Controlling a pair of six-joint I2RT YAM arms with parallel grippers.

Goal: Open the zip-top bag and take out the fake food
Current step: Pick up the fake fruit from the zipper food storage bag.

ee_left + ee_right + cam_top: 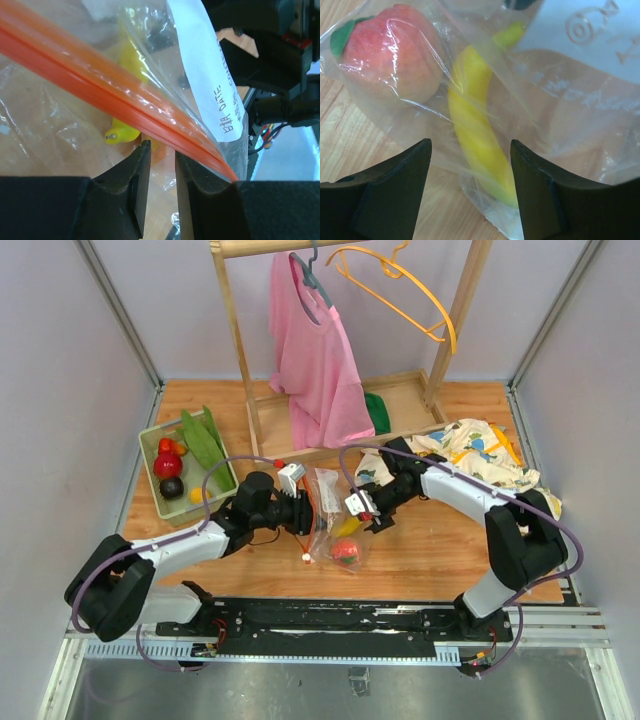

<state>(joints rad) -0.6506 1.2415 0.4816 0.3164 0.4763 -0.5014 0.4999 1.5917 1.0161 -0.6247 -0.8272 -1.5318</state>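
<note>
The zip-top bag lies on the wooden table between my two grippers, holding a yellow banana and a peach. My left gripper is at the bag's left side. In the left wrist view its jaws are nearly together, with bag film between them and the orange zipper strip crossing their tips beside the white label. My right gripper is open. In the right wrist view it straddles the bagged banana near the bag's corner, with the peach at upper left.
A pale green tray at left holds several fake fruits and vegetables. A wooden rack at the back carries a pink shirt and an orange hanger. A dinosaur-print cloth lies at right. The right arm shows behind the bag.
</note>
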